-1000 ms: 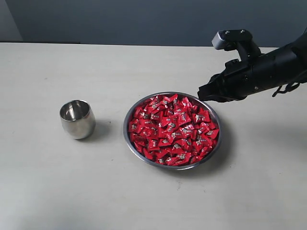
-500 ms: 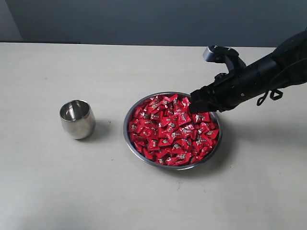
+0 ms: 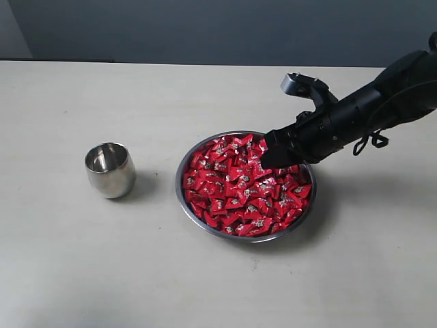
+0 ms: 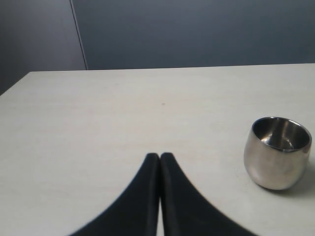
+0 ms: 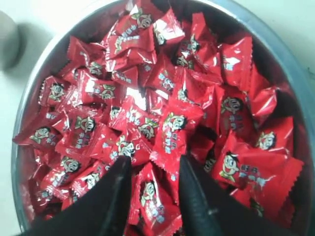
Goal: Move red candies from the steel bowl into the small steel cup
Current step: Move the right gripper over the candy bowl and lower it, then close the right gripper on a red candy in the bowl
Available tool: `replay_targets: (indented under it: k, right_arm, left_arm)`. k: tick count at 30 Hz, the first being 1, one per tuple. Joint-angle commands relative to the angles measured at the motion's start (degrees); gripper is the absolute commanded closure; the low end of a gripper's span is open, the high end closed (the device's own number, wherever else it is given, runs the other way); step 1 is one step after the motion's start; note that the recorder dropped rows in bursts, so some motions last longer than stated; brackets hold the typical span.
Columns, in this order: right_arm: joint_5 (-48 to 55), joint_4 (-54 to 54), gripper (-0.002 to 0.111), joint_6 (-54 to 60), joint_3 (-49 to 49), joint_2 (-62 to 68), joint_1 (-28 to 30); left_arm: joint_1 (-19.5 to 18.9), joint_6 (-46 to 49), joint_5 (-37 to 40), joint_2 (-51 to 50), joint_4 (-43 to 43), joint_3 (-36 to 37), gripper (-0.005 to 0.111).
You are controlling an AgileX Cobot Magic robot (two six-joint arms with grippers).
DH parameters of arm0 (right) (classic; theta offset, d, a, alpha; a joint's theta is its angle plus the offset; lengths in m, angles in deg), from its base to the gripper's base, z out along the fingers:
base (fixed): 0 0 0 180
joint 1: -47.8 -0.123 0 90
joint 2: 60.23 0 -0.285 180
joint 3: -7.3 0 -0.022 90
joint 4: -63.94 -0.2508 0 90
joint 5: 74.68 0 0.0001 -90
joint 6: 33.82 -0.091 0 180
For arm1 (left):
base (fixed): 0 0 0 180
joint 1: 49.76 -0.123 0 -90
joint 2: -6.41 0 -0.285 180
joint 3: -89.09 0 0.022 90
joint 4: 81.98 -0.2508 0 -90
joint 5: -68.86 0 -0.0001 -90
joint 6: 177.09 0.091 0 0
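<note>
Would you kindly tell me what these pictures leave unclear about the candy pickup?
Exterior view: the right claw fingertips, merged into its dark body.
Right wrist view: the steel bowl floor, buried under red candies; the small steel cup, blurred, cut by the edge.

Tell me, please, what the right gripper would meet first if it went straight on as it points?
Probably the red candies in the bowl: the right gripper, jaws open, points down at the pile from close by.
</note>
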Motion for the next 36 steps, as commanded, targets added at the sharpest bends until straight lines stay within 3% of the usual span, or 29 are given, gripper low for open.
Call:
replay_targets:
  k: [1, 6, 12, 20, 23, 36]
  right_arm:
    - [0.2, -0.6, 0.075, 0.2, 1.5, 1.1, -0.6]
    - [-1.8, 0.6, 0.075, -1.7, 3.1, 3.0, -3.8]
    - [-6.3, 13.1, 0.075, -12.4, 5.5, 4.2, -5.7]
    - [-0.7, 16.6, 0.075, -17.7, 12.4, 4.2, -5.7]
    - [-0.1, 24.0, 0.075, -21.7, 13.5, 4.2, -5.7]
    - [-1.5, 29.6, 0.075, -22.3, 13.5, 4.2, -9.1]
  left_arm:
    - [0.0, -0.1, -0.1, 0.3, -0.1, 0.2, 0.106]
    - [0.0, -0.1, -0.1, 0.3, -0.1, 0.2, 0.106]
    - [0.0, -0.1, -0.1, 0.3, -0.1, 0.2, 0.106]
    - [0.0, -0.1, -0.1, 0.3, -0.1, 0.2, 0.106]
    - [0.0, -0.1, -0.1, 0.3, -0.1, 0.2, 0.106]
    - [0.0, -0.1, -0.1, 0.3, -0.1, 0.2, 0.106]
